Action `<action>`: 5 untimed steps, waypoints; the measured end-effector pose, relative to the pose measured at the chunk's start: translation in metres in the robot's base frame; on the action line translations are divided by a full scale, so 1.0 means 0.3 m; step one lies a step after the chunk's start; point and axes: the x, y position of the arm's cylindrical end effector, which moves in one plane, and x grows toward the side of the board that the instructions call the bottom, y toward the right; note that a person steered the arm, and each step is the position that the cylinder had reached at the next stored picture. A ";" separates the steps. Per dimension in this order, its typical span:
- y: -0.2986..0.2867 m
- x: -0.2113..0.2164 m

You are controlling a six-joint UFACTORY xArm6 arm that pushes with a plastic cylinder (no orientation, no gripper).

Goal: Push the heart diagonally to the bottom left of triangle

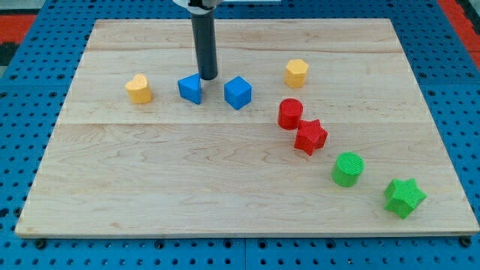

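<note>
The yellow heart (139, 88) lies at the view's upper left on the wooden board (150, 187). The blue triangle (191, 88) sits just to its right, at about the same height, with a small gap between them. My tip (208, 78) is at the triangle's upper right edge, touching it or nearly so, between the triangle and the blue cube (238, 92). The heart is about one block's width to the left of the triangle and well left of my tip.
A yellow hexagon (296, 73) lies at the upper right. A red cylinder (290, 113), red star (310, 136), green cylinder (348, 168) and green star (405, 197) run diagonally toward the view's bottom right.
</note>
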 end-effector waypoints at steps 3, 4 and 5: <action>-0.087 0.280; -0.102 0.093; -0.249 -0.035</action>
